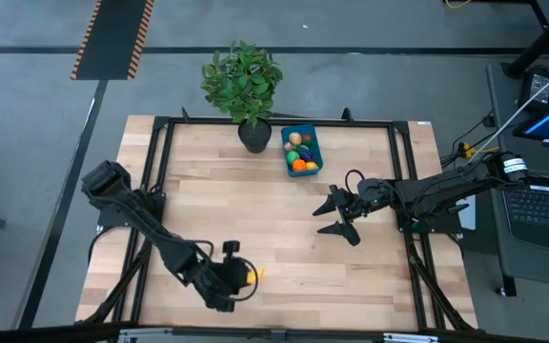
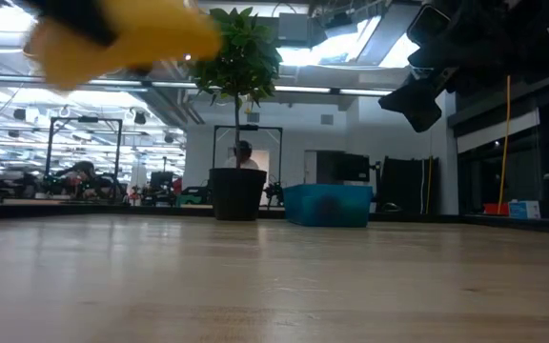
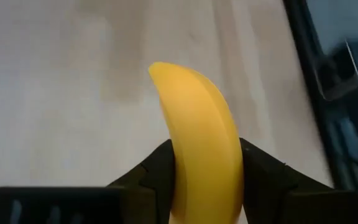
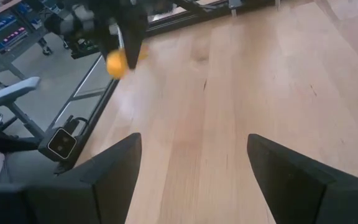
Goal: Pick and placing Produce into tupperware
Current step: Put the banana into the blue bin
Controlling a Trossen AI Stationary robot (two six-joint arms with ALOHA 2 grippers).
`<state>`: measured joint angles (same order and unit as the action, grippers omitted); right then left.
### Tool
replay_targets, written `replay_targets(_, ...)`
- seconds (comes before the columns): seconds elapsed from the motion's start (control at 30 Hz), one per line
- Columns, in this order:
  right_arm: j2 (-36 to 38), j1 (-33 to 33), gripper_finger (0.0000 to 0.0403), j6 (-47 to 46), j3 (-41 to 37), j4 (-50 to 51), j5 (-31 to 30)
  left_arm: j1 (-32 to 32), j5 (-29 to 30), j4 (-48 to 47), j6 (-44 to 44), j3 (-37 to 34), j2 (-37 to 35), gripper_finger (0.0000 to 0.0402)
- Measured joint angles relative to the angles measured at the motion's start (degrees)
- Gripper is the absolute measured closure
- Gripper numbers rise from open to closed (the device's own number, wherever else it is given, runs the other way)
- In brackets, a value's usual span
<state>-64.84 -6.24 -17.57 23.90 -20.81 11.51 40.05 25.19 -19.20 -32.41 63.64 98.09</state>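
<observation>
Pale wooden planks make up the surface [image 1: 284,238], which is framed by black rails and stands on a grey floor, with a large bright hall seen beyond it in the low view. At the far edge a leafy potted plant [image 1: 244,84] is set, and just beside its pot the open blue tupperware [image 1: 302,151] is placed, already filled with several small pieces of produce [image 1: 299,164] in orange, green, red and yellow. Near the front edge on the left side, the left hand [image 1: 241,278] is clamped on a yellow banana [image 3: 201,155]; in the left wrist view the fruit is seen gripped between the two dark fingers [image 3: 157,171] at its middle, its rounded tip pointing away over the wood. In the low view the banana is seen raised well above the planks, and in the right wrist view it is seen as a small yellow shape under the other arm, close to the surface's rail. The banana is thus held well apart from the tupperware, which lies across the surface towards the far side. The right hand [image 1: 343,214] is held over the middle right of the surface, between the tupperware and the front edge, with its fingers [image 4: 291,180] spread wide apart and nothing between them; only bare wood is seen in the gap. A person is seen faintly in the hall behind the plant pot in the low view
</observation>
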Motion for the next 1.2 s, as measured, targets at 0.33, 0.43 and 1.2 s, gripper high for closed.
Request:
replay_targets(0.33, -0.04, 0.00, 0.0109, 3.05, 0.00, -0.37, -0.02, -0.12, 19.42, 1.88, 7.90, -4.07, -8.35, 0.0271)
replay_targets(0.43, -0.04, 0.00, 0.0109, 4.34, -0.02, -0.91, 0.00, -0.36, 19.78, 9.35, 8.34, -8.72, -10.96, 0.0271)
replay_targets(1.2, -2.30, -0.28, 0.0109, 10.39, -0.07, -9.48, -0.02, -16.71, -2.20, 69.83, 26.42, -36.08, -13.36, 0.0271)
